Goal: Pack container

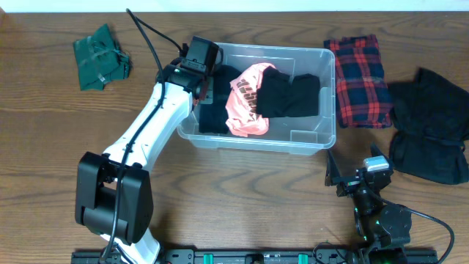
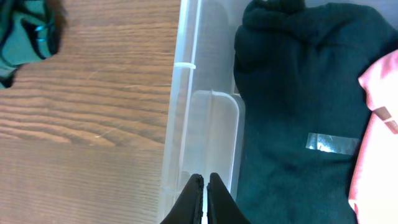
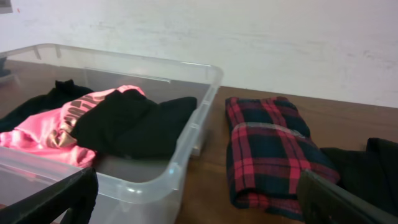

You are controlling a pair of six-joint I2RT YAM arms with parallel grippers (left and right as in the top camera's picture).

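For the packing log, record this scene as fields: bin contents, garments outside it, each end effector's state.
container: clear bin, mid-table, open top
inside: pink garment; folded black garment; dark garment at the left end
outside, left: green garment on the table
outside, right: red plaid garment beside the bin; crumpled black garment farther right
left end effector: shut, empty, over the bin's left end wall
right end effector: open, empty, in front of the bin's right corner
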